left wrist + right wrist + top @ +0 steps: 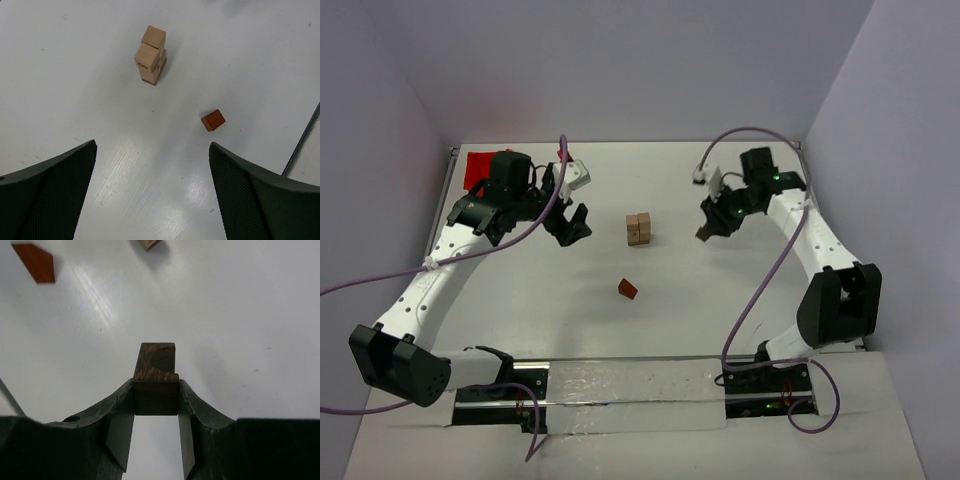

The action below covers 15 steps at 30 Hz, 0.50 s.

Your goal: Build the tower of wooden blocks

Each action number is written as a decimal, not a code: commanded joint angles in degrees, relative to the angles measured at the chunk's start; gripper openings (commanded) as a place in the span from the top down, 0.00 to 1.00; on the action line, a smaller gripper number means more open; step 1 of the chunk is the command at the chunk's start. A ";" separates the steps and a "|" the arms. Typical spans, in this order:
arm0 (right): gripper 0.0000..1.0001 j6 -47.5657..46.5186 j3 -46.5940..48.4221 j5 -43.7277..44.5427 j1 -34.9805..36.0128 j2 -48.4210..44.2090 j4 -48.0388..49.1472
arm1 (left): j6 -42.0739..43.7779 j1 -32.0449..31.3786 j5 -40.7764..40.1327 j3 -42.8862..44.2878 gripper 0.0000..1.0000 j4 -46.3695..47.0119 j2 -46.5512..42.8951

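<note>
The wood block tower stands near the middle of the table, only a short stack so far: light tan cubes on what looks like a darker piece at the foot, as the left wrist view shows it. A little nearer the arms' bases, apart from the stack, the reddish-brown wedge lies loose on the table. Off to the tower's right, the right gripper has its fingers closed tight on a dark brown block, which juts out past the fingertips above bare table. On the other side, the left gripper hangs spread as wide as it goes, holding nothing and facing the tower and the wedge from a distance; the red bin sits behind it in the far left corner. To my eye the step in hand is bringing that dark block to the stack. The next move calls for carrying it across, squaring it over the two top blocks and setting it down gently, since a small stack like this would topple from a nudge.
</note>
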 commanded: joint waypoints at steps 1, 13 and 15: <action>0.82 7.82 9.74 -14.96 -4.76 3.21 -9.74 | -5.85 0.30 2.21 3.20 0.01 5.32 1.26; 0.89 33.80 7.48 -40.30 -6.42 10.01 2.69 | -1.56 -15.11 -7.83 10.37 0.01 3.76 9.25; 0.89 35.72 6.34 -42.74 -5.66 9.86 3.93 | -1.35 -16.60 -7.74 10.76 0.05 5.03 10.58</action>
